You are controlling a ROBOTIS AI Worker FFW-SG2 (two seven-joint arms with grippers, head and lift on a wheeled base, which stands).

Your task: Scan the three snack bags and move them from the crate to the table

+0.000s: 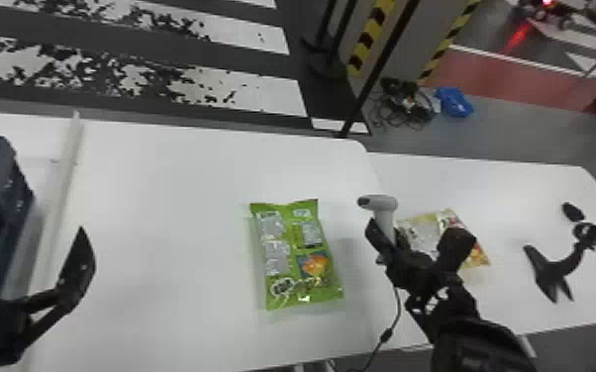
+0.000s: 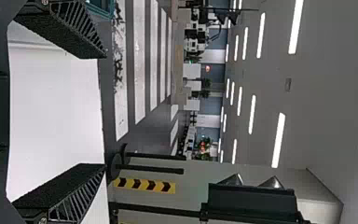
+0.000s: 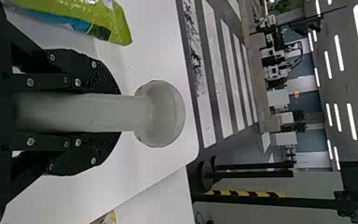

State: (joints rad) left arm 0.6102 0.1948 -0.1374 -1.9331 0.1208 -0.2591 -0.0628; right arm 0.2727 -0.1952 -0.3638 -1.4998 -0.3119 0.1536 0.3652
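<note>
Head view with both wrist views: a work area of white tables, with two snack bags and a hand scanner. The green snack bag [image 1: 289, 257] lies flat on the main table [image 1: 163, 198], its long side running roughly from the near edge toward the far one, between the two grippers and touching neither. The yellowish snack bag [image 1: 423, 232] lies on the side table [image 1: 505, 198], to the right, partly hidden behind the right arm. The right gripper [image 1: 393, 242] is closed about the handle of the grey scanner [image 1: 384, 203]; in the right wrist view one finger bears on each side of the handle, and the rounded scanner head projects beyond the fingertips. A black cable [image 1: 386, 336] descends from near this gripper to the near edge of the tables. The left gripper [image 1: 40, 225] is at the left, near the dark blue crate [image 1: 2, 158]; the left wrist view shows its two fingers spread wide, with nothing between them. The crate stands at the far left, beyond a pale raised strip [image 1: 64, 163]; its contents cannot be made out. On the side table, well to the right of the yellowish bag, are a black curved stand [image 1: 554, 267] and, near it, a small black oval piece [image 1: 573, 211].
</note>
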